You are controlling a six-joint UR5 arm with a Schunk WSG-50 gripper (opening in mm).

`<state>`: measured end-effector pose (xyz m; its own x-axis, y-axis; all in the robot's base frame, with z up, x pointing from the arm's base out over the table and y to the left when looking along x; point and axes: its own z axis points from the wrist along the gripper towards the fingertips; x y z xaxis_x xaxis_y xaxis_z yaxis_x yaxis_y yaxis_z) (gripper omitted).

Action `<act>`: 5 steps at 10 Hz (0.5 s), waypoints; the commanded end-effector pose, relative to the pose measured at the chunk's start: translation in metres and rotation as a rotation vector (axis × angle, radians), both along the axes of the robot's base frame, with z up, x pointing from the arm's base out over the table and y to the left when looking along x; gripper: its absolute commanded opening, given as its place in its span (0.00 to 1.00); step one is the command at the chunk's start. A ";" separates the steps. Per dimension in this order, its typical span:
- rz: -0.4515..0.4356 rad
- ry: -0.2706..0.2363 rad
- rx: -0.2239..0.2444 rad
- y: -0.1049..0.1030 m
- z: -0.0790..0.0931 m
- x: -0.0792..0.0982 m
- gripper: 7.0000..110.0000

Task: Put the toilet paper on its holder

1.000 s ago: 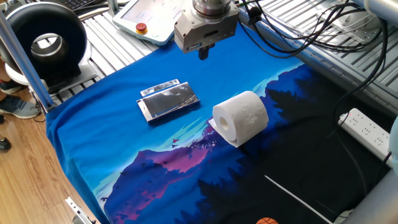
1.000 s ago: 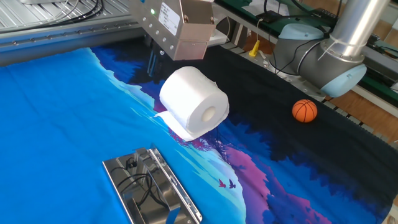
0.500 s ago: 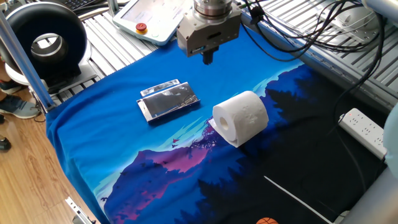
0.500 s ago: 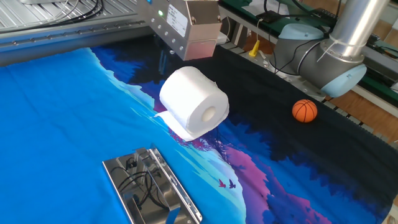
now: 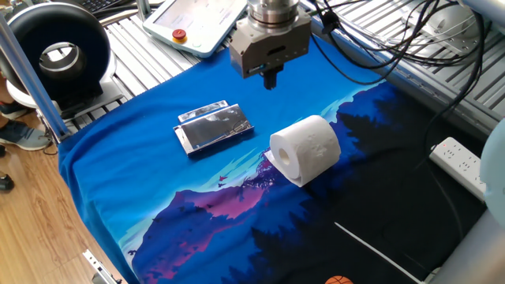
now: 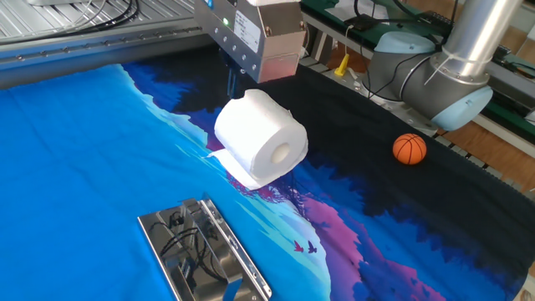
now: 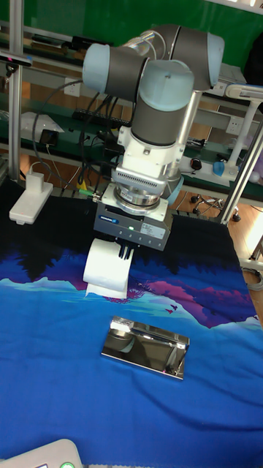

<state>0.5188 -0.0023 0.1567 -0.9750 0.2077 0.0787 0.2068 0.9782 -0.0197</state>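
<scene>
The toilet paper (image 5: 306, 148) lies on its side on the blue cloth, hollow centre facing the front left, with a loose sheet trailing under it; it also shows in the other fixed view (image 6: 261, 138) and in the tall view (image 7: 106, 269). The holder (image 5: 214, 126), a flat shiny chrome piece, lies flat to the roll's left (image 6: 201, 251) (image 7: 146, 347). My gripper (image 5: 271, 79) hangs above the cloth just behind the roll, apart from it, its dark fingers (image 7: 126, 251) shut together on nothing. In the other fixed view the gripper (image 6: 229, 78) is partly hidden by the roll.
A white pendant with a red button (image 5: 197, 20) lies past the cloth's far edge. A black ring-shaped device (image 5: 59, 55) stands at the far left. A power strip (image 5: 465, 166) lies at the right. An orange ball (image 6: 410, 149) rests on the dark cloth near the arm's base.
The gripper has moved right and a little nearer over the cloth, closing on the roll from behind. Roll and holder have not moved.
</scene>
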 end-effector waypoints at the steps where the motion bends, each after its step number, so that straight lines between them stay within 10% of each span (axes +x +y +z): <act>1: -0.030 -0.004 0.023 -0.011 -0.012 -0.007 0.00; 5: -0.079 0.060 0.021 -0.020 -0.009 -0.036 0.00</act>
